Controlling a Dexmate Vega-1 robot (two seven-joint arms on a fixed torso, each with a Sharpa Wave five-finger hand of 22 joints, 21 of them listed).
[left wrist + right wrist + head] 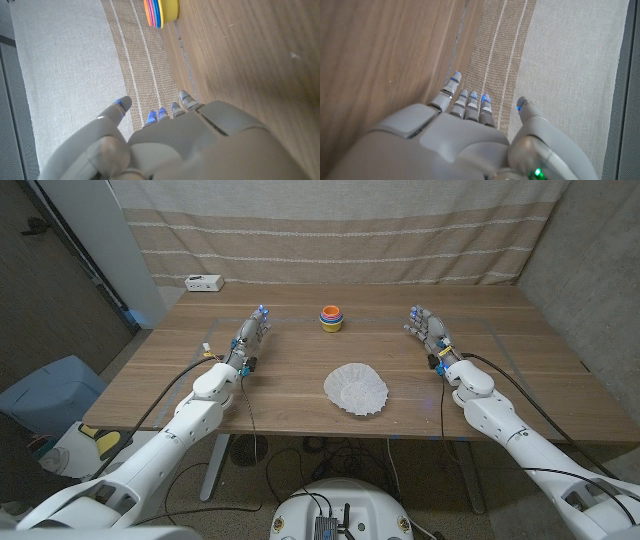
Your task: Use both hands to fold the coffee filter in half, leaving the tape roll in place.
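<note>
One white coffee filter point(356, 388), round, thin and ruffled at the rim, lying open and unfolded on the wooden table point(300, 395), near its front edge; beyond the filter, toward the table's far edge, one small stack of nested rings or cups point(331, 318), glossy, banded orange, blue and yellow, too small to tell as a tape roll for certain; same stack seen side-on from the left wrist point(161, 12); left of the filter and well apart from it, one left hand point(251, 335), grey and smooth-shelled, fingers straight, close side by side, thumb held apart, holding nothing; right of the filter, equally clear of it, one right hand point(428, 332), fingers likewise straight and near together, thumb off to the side, empty; far beyond the filter at the table's back left corner, one white box-shaped device point(203, 282); behind that, one beige striped woven curtain point(340, 230).
</note>
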